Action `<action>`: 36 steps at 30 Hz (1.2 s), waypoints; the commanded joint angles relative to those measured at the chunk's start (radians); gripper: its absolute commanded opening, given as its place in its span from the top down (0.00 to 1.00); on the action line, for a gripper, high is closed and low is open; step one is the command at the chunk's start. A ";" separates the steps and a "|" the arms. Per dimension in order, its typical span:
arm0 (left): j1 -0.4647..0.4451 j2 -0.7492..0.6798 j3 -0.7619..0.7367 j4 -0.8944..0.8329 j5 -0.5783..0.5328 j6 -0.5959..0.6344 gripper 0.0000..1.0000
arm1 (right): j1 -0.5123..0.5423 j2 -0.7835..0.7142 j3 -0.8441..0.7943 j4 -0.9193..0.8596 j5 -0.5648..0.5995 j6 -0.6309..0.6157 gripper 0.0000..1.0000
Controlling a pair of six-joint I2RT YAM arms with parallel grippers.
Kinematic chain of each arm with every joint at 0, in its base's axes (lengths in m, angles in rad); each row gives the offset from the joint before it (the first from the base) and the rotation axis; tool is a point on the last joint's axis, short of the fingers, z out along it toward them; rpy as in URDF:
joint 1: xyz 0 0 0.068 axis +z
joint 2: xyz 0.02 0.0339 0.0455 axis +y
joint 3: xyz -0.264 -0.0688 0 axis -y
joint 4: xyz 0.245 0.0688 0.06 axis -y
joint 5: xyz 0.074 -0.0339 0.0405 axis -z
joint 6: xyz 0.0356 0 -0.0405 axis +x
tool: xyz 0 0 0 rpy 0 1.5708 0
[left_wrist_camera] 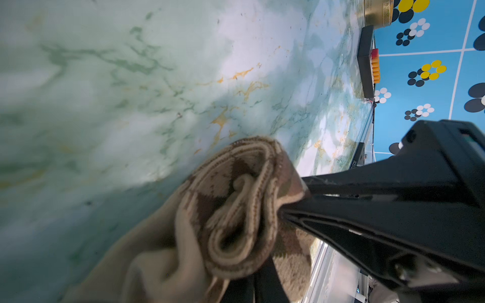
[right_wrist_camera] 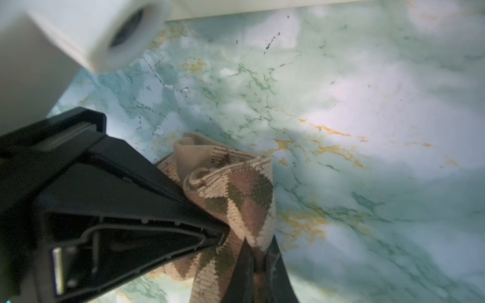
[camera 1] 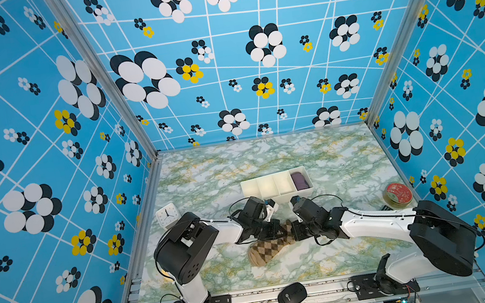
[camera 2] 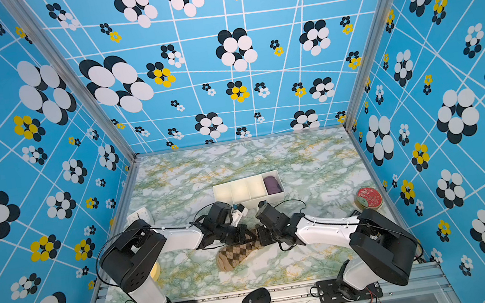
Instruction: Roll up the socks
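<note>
Top views both show the marbled surface (camera 1: 316,154) with the socks (camera 1: 265,249) near its middle, at 6 o'clock from the white tray (camera 1: 249,187). They are tan knit with brown argyle diamonds. Rolling looks partway done: the cuff end is coiled and the foot lies flat toward 7 o'clock. The left claw (camera 1: 272,231) and right claw (camera 1: 294,232) are both pinched tight on the coil. Next, they should turn it toeward without slackening.

Tan argyle socks (camera 1: 264,250), one end rolled
</note>
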 commanded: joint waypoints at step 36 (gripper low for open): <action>0.000 0.031 -0.080 -0.095 -0.064 -0.010 0.93 | 0.134 0.156 0.101 0.015 -0.159 -0.020 0.84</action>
